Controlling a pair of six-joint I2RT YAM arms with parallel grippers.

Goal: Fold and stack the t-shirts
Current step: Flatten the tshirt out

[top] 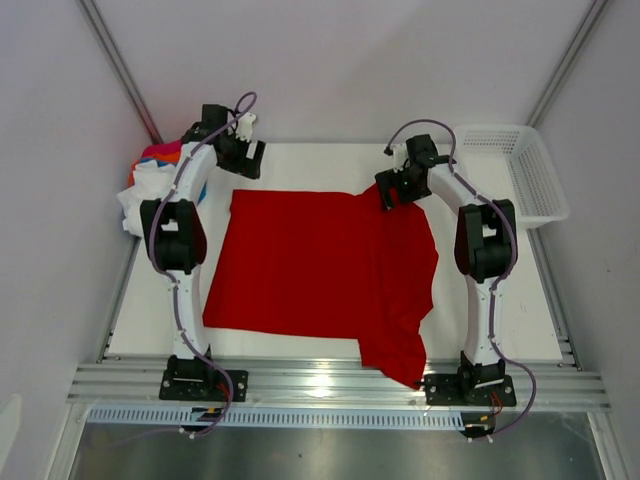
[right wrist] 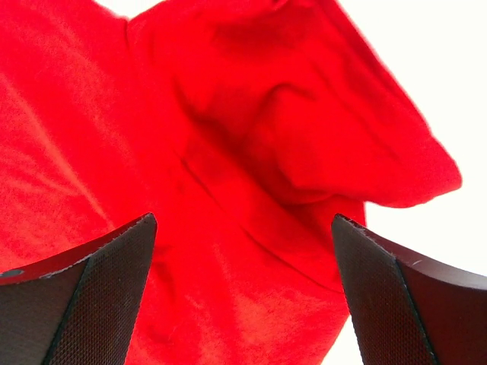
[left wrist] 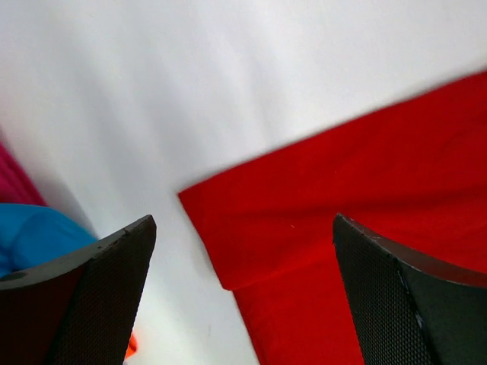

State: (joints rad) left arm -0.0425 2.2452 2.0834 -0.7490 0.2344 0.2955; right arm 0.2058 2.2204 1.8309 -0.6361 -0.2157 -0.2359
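Observation:
A large red t-shirt (top: 320, 270) lies spread on the white table, with one part hanging over the front edge. My left gripper (top: 247, 158) hovers open above its far left corner, which shows in the left wrist view (left wrist: 319, 228). My right gripper (top: 392, 188) is open just above the shirt's far right edge; wrinkled red cloth (right wrist: 251, 190) fills its wrist view. A pile of white, orange, pink and blue t-shirts (top: 150, 180) lies at the far left; blue cloth (left wrist: 34, 232) and pink cloth (left wrist: 15, 182) show in the left wrist view.
A white plastic mesh basket (top: 525, 170) stands at the far right of the table. Metal rails (top: 330, 385) run along the front edge by the arm bases.

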